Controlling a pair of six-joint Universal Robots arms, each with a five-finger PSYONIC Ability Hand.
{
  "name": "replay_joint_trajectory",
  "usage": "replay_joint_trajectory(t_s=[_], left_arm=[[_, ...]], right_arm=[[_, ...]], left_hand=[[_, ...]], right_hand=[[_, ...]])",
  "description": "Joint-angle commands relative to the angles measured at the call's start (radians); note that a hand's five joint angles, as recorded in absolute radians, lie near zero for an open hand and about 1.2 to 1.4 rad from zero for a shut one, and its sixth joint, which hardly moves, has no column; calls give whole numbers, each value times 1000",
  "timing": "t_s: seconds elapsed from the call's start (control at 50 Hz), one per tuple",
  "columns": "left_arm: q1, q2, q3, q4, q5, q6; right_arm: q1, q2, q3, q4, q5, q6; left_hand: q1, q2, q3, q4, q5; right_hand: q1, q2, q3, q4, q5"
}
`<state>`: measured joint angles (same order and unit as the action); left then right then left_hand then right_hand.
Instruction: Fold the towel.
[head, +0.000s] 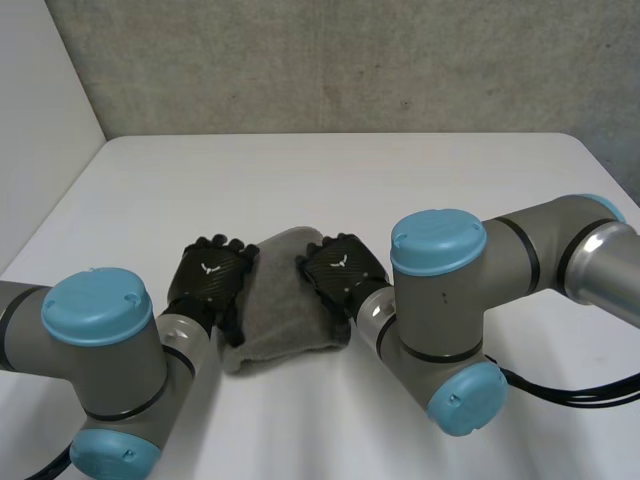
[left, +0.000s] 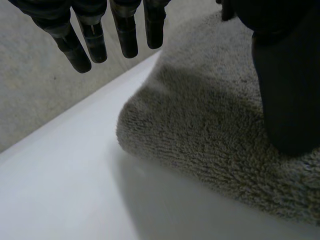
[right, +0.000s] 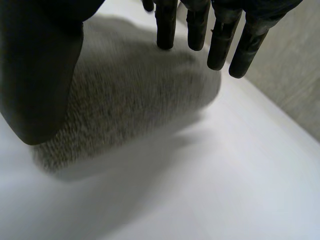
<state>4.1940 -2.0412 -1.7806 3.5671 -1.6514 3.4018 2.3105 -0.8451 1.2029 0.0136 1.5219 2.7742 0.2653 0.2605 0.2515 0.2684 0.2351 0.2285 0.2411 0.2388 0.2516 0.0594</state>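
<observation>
Grey towel lies folded into a thick bundle on the white table, at the robot's near side, btwn the two hands. A grey wall stands behind the table.

Left hand sits at the towel's left edge, back of the hand up. In the left wrist view its fingers are straight and slightly spread, hanging clear of the cloth beyond a rounded corner of the towel. Its thumb is over the pile (can't tell if it touches the cloth). Nothing is pinched, so the hand is relaxed and holds nothing.

Right hand is at the towel's right edge, partly over the far right part of the cloth. In the right wrist view its fingers also point straight out, tips above the towel's far side and the table just past it. Its thumb hangs over the near part of the bundle. No grip here either: fingers are uncurled and no cloth is caught btwn thumb and fingers.

Both arms come in from the near side, w/ the light-blue caps up.
</observation>
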Motion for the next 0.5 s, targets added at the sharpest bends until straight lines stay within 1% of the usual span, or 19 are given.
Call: replay_joint_trajectory(t_s=[0.02, 0.04, 0.08, 0.1, 0.14, 0.16, 0.18, 0.2, 0.22, 0.24, 0.26, 0.28, 0.3, 0.32, 0.36, 0.38, 0.4, 0.46, 0.5], left_arm=[[12, 32, 36, -16, -1, 2], [6, 56, 55, -19, -1, -1], [5, 91, 75, -30, -1, -1], [5, 91, 75, -30, -1, -1], [1, 191, 139, -69, -1, -12], [1, 191, 139, -70, -1, -12], [1, 237, 186, -98, -4, -22], [1, 237, 187, -99, -4, -22], [1, 268, 219, -120, -4, -39], [1, 268, 219, -120, -4, -39], [5, 303, 263, -151, -5, -74], [8, 321, 295, -178, -7, -110], [11, 332, 323, -209, -7, -143], [11, 332, 323, -209, -7, -144], [20, 343, 384, -304, -7, -211], [20, 343, 385, -304, -7, -211], [23, 342, 409, -357, -8, -243], [31, 325, 447, -447, -24, -301], [31, 317, 458, -474, -42, -320]], right_arm=[[-31, -27, -28, 23, 1, -4], [-31, -28, -28, 23, 1, -4], [-43, -153, -14, 39, 0, 2], [-43, -154, -14, 39, 0, 2], [-54, -254, 3, 36, 9, 19], [-54, -255, 3, 36, 9, 19], [-59, -305, 12, 32, 15, 48], [-69, -357, 20, 31, 24, 79], [-69, -358, 20, 31, 24, 79], [-95, -412, 27, 29, 49, 119], [-127, -451, 32, 29, 78, 149], [-128, -451, 32, 29, 78, 150], [-161, -485, 35, 28, 110, 177], [-161, -485, 35, 28, 110, 177], [-207, -517, 27, 28, 159, 202], [-207, -517, 27, 28, 159, 202], [-221, -517, 14, 37, 175, 200], [-244, -519, 4, 39, 192, 199], [-247, -517, 3, 40, 195, 199]], left_hand=[[-49, -44, -35, -52, -193], [-52, -47, -38, -55, -196], [-55, -50, -41, -58, -199], [-55, -50, -41, -58, -199], [-66, -62, -53, -69, -211], [-67, -62, -53, -70, -211], [-69, -65, -56, -72, -214], [-69, -65, -56, -72, -214], [-72, -67, -59, -75, -217], [-72, -68, -59, -75, -217], [-72, -68, -59, -75, -217], [-69, -65, -56, -73, -214], [-67, -62, -53, -70, -211], [-67, -62, -53, -70, -211], [-58, -53, -44, -61, -202], [-58, -53, -44, -61, -202], [-55, -50, -41, -58, -199], [-52, -47, -38, -55, -196], [-52, -47, -38, -55, -196]], right_hand=[[-20, -33, -30, -43, -26], [-20, -33, -31, -43, -26], [-54, -67, -64, -77, -59], [-54, -67, -64, -77, -59], [-54, -67, -64, -77, -59], [-54, -67, -64, -77, -59], [-54, -67, -64, -77, -59], [-54, -67, -64, -77, -59], [-54, -67, -64, -77, -59], [-54, -67, -64, -77, -59], [-54, -67, -64, -77, -59], [-54, -67, -64, -77, -59], [-54, -67, -64, -77, -59], [-54, -67, -64, -77, -59], [-54, -67, -64, -77, -59], [-54, -67, -64, -77, -59], [-54, -67, -64, -77, -59], [-54, -67, -64, -77, -59], [-54, -67, -64, -77, -59]])
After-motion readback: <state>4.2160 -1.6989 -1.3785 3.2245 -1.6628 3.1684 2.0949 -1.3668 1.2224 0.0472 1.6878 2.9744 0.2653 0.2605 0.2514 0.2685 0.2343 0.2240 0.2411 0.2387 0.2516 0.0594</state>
